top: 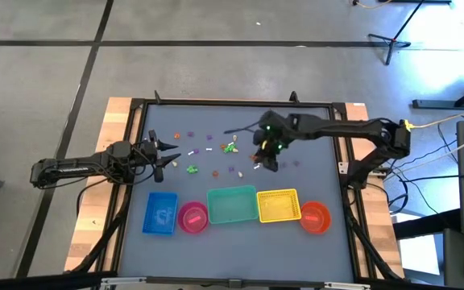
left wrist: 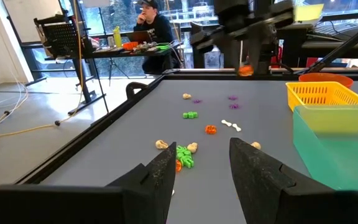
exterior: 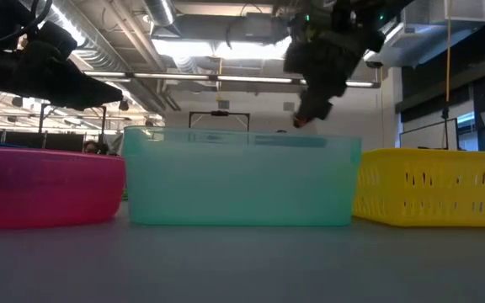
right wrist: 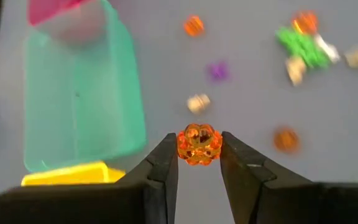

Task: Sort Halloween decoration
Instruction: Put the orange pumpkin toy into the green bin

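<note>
right hand (right wrist: 196, 163) pinches orange pumpkin (right wrist: 198, 144) by fingertips, aloft just behind teal bin (top: 232, 205) | risk: round bead slips, falls to worktop (top: 329, 173) short of bin | left hand (left wrist: 197, 168) open, empty, far left of bin

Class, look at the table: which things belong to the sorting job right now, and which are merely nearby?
Part of the job:
- orange trinket, held in the right gripper above the table
- loose trinkets scattered on the mat
- teal bin, yellow basket, pink bowl, blue box, orange bowl
- left gripper, open, waiting

Merely nearby:
- person at a desk
- tripod on the floor
</note>
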Controlling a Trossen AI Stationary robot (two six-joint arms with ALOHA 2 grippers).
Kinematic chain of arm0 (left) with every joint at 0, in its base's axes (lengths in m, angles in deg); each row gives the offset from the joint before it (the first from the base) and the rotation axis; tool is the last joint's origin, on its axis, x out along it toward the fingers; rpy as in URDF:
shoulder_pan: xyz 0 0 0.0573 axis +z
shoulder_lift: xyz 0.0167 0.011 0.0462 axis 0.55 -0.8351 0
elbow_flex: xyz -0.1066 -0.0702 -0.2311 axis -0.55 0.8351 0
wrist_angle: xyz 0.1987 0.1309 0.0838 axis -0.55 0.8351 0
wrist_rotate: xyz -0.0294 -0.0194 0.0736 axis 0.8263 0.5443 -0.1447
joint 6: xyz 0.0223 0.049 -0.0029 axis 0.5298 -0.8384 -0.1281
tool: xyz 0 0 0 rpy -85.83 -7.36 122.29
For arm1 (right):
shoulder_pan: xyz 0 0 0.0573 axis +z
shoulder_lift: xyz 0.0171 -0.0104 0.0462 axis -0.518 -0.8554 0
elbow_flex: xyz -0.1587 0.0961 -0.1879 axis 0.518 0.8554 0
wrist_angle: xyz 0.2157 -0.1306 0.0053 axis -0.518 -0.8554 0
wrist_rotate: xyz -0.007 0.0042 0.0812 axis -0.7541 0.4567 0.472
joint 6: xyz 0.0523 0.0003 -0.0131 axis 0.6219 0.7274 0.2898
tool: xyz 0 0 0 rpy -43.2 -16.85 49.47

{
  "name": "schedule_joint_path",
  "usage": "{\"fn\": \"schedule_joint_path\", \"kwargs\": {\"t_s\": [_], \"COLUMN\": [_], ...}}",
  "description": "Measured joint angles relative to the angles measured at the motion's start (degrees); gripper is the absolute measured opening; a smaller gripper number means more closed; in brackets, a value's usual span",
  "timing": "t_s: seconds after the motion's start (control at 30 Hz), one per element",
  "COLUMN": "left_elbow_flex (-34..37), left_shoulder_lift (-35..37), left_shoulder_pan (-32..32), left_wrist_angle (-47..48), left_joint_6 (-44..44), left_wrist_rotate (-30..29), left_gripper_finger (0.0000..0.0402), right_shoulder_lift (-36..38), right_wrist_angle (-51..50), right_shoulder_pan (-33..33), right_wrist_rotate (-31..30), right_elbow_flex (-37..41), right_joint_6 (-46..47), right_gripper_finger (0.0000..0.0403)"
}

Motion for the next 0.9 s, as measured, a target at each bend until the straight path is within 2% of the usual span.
{"fn": "schedule_joint_path", "kwargs": {"t_s": [0.17, 0.37, 0.67, 0.9], "left_elbow_flex": [0.0, 0.0, 0.0, 0.0], "left_shoulder_lift": [0.0, 0.0, 0.0, 0.0], "left_shoulder_pan": [0.0, 0.0, 0.0, 0.0], "left_wrist_angle": [0.0, -0.2, -2.1, -3.6], "left_joint_6": [0.0, 0.0, 0.0, 0.0], "left_wrist_rotate": [0.0, 0.0, 0.2, 0.6], "left_gripper_finger": [0.0135, 0.0135, 0.0135, 0.0135], "right_shoulder_lift": [0.0, -1.2, -5.1, -6.6], "right_wrist_angle": [5.5, 7.5, 8.8, 11.7], "right_shoulder_pan": [6.4, 12.6, 19.7, 21.0], "right_wrist_rotate": [-4.8, -9.0, -8.7, -8.2], "right_elbow_flex": [0.0, 0.0, 0.1, 0.0], "right_joint_6": [-0.1, -0.1, 0.0, 0.0], "right_gripper_finger": [0.0097, 0.0097, 0.0097, 0.0097]}}
